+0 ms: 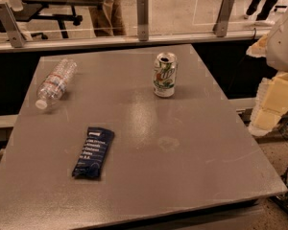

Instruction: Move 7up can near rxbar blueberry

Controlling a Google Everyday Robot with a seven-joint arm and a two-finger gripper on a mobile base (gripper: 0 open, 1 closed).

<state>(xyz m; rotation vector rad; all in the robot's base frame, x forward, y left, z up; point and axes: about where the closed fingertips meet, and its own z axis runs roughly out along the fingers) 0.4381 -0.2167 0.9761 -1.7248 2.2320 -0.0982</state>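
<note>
The 7up can point(164, 74) stands upright on the far right part of the grey table point(182, 166); it is silver-white with green and red markings and an open top. The rxbar blueberry point(93, 152), a flat dark navy wrapper with white text, lies at the near left of the table, well apart from the can. My gripper point(271, 104) is at the right edge of the view, beside the table and off its surface, below the white arm housing point(284, 37). It is far from the can and holds nothing that I can see.
A clear plastic water bottle point(55, 84) lies on its side at the far left of the table. A glass barrier with metal posts point(142, 18) runs behind the table. Chairs and people's legs show beyond it.
</note>
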